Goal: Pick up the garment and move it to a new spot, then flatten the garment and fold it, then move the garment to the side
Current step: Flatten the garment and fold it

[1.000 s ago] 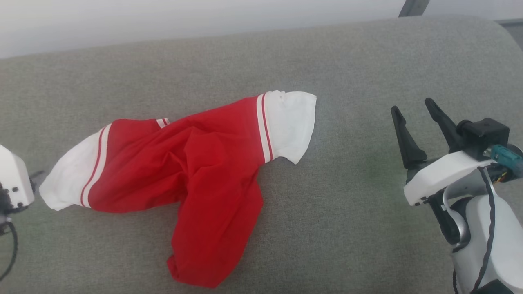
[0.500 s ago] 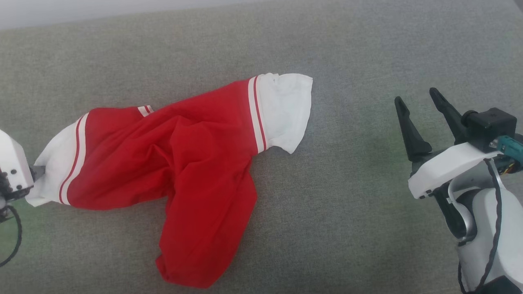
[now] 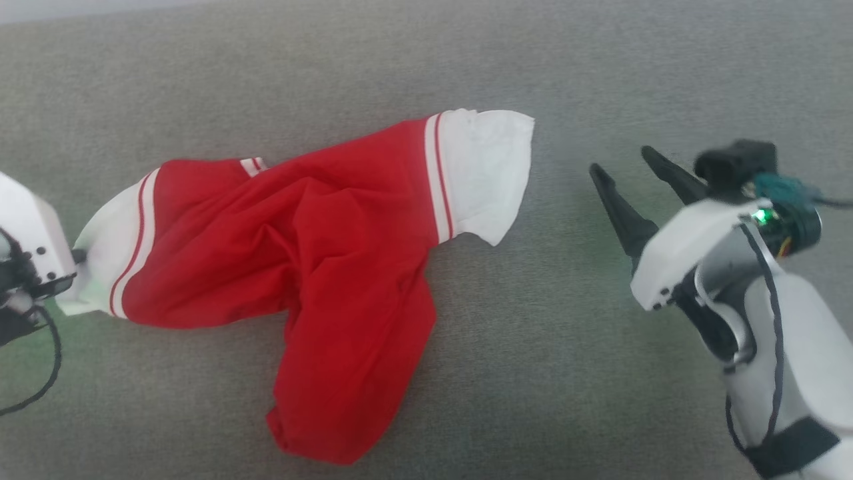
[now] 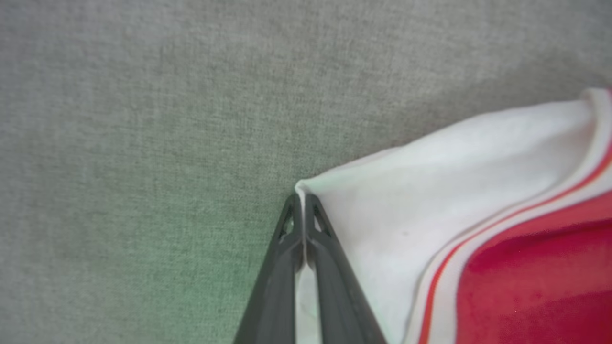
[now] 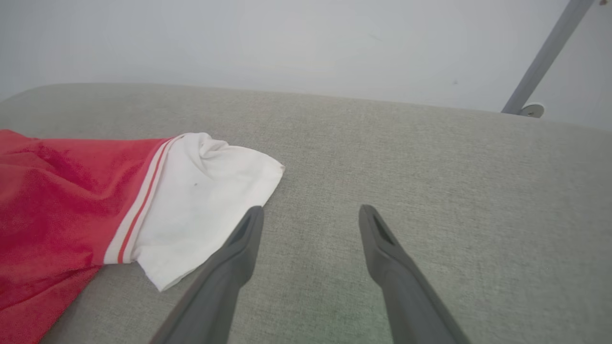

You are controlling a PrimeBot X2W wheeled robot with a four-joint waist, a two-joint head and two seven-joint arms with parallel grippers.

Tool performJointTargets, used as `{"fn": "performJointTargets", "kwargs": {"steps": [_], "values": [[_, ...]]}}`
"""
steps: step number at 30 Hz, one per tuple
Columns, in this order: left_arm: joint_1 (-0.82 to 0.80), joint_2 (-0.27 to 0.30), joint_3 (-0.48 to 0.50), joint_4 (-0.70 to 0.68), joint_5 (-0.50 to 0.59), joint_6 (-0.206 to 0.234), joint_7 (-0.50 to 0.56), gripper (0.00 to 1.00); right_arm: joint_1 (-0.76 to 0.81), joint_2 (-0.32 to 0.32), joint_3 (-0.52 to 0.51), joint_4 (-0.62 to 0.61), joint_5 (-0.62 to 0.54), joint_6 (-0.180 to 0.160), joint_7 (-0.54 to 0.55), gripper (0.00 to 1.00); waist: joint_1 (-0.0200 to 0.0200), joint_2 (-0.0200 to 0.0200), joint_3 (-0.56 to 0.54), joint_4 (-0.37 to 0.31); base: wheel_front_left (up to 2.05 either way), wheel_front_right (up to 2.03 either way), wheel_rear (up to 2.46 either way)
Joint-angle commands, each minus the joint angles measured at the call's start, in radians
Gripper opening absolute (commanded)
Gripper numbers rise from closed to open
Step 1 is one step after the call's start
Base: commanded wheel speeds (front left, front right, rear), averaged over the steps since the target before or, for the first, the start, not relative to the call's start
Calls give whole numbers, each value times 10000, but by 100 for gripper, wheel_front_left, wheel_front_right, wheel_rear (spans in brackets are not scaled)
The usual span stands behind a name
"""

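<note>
- The garment lies crumpled on a grey cushion, stretched across the middle of the head view. It has a white panel at each end and rumpled red cloth between. One red lobe trails toward the near edge.
- The left gripper is clenched on the garment. In the left wrist view its two dark fingers are pressed together, with a sliver of white cloth caught between them at the corner of the left white panel.
- In the head view the left gripper sits at the far left edge, mostly hidden behind its own white housing. It meets the outer edge of that same white panel.
- A black cable loops below the housing over the cushion, clear of the cloth.
- The right gripper is released, with its fingers spread and nothing between them. It hangs over the cushion to the right of the garment's right white panel, apart from it.
- Bare grey cushion lies between the right gripper and that panel.
- In the right wrist view, one fingertip of the right gripper appears just beside the panel's lower edge. The head view shows a gap between them.
- Beyond the cushion's far edge stands a pale wall. A slanted grey bar crosses its upper right corner.
</note>
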Motion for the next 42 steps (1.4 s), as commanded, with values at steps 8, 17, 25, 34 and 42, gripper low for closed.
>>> {"fn": "performJointTargets", "kwargs": {"steps": [8,17,25,34,42], "values": [[-810,-795,-379,418,350,-474,-583,0,-1860,-199,670,1189,509,5,2232,100,0,-1,367,804,0,0,0],[-1569,-1553,-683,1050,568,-1018,-1213,0,-3273,34,636,2908,308,3,4200,100,0,-1,662,1601,0,0,0],[-1988,-1980,-811,1723,609,-1360,-1707,0,-3771,457,338,4683,-386,3,5400,0,0,-1,670,1904,0,0,0],[-2508,-1884,-872,2113,758,-1527,-2287,0,-4292,647,5,5043,-311,3,4789,0,0,-1,36,1779,0,0,0],[-3140,-1587,-1129,1739,1169,-1585,-2730,0,-4601,233,491,4505,392,3,3949,0,0,-1,-1219,1563,0,0,0]]}}
